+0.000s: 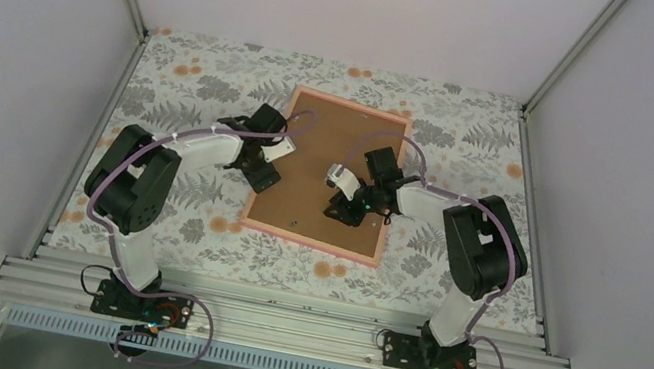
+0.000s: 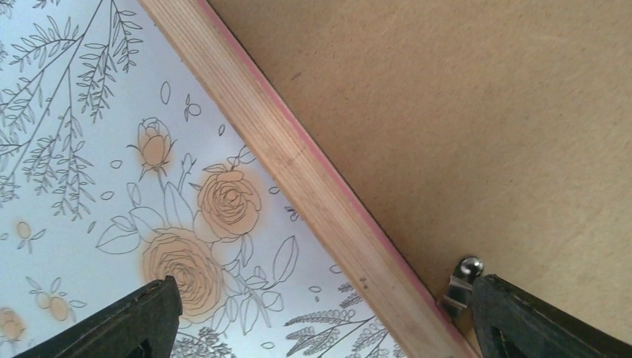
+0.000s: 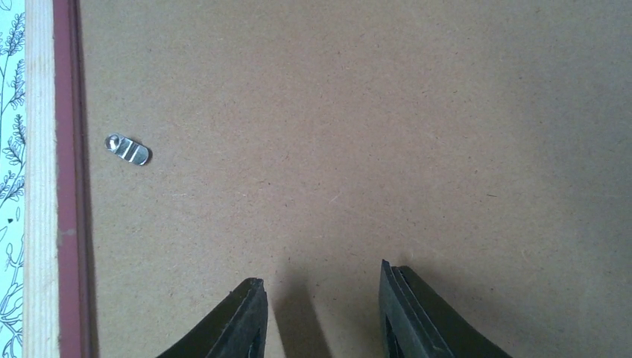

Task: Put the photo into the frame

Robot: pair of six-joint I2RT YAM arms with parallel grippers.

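Floral tbl (image 1: 199,81); pink frame (image 1: 308,240) flat on it, backing board (image 1: 330,144) up

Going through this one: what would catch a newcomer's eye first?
A brown backing board fills the pink-edged frame, lying back-up mid-table on the floral tablecloth. Both arms bend over it. The left end effector is wide open astride the frame's left rail, and the right end effector, jaws apart and empty, points at bare board.

You're seeing a frame (image 2: 298,179) of bare, grainy pale wood with a pink-painted inner edge. Its backing board (image 3: 335,134) is matt brown fibreboard. The clip (image 3: 128,149) at ten o'clock in your right wrist view is shiny metal. The desk (image 2: 74,149) cover looks matt.
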